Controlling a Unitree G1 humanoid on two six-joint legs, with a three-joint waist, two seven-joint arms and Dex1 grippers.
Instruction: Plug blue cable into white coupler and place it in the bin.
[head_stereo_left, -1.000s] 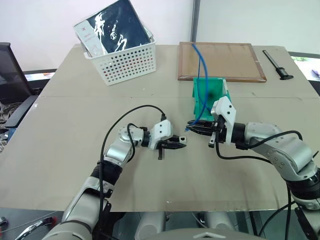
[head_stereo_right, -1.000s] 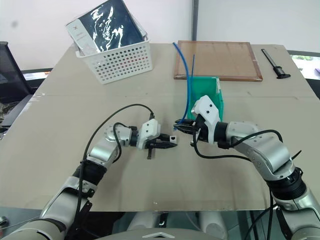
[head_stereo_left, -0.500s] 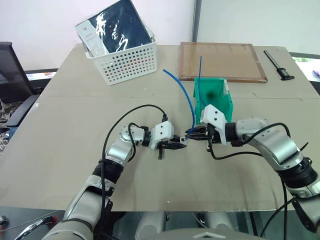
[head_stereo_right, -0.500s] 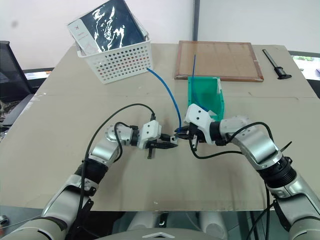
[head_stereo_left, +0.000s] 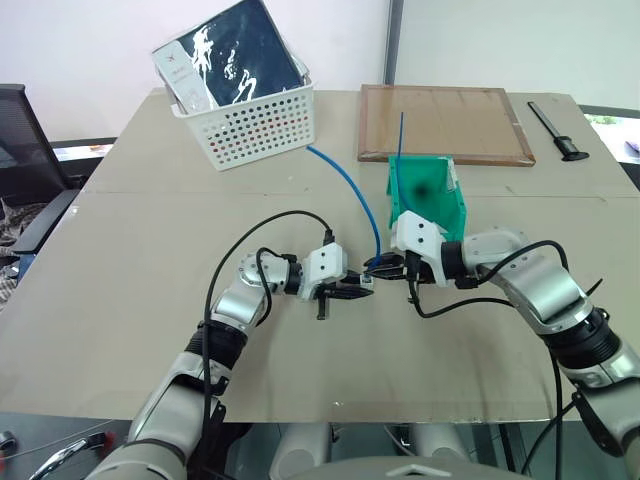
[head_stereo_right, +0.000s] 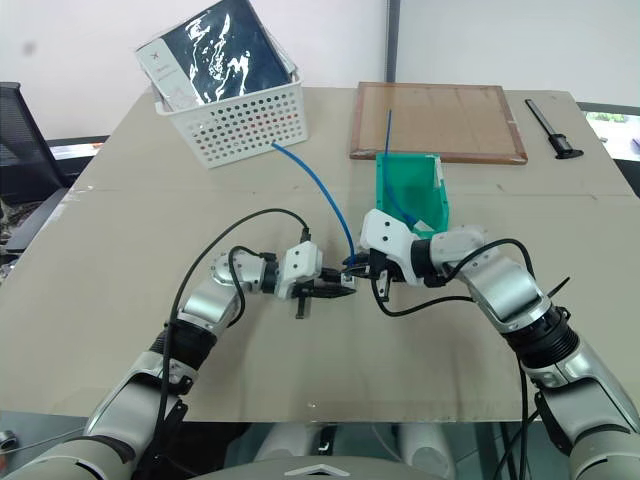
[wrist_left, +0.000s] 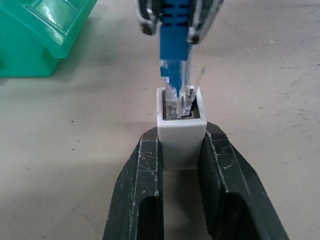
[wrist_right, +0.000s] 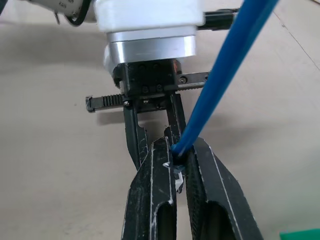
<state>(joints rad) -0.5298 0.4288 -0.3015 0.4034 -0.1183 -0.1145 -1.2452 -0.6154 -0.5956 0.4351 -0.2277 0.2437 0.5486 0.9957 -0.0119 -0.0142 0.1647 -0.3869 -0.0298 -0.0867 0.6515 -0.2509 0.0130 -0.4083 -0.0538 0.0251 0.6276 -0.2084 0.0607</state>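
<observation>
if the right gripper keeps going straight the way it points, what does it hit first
The white coupler, held in the left gripper. The right gripper is shut on the blue cable at its plug end, and the clear plug tip already sits in the coupler's socket mouth. How deep it is seated is unclear.

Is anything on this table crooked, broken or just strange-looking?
Nothing looks broken or spilled. One oddity: the dark packet leans tilted in the white basket, sticking well above its rim. The blue cable arches loosely over the table, its plug at the white coupler.
</observation>
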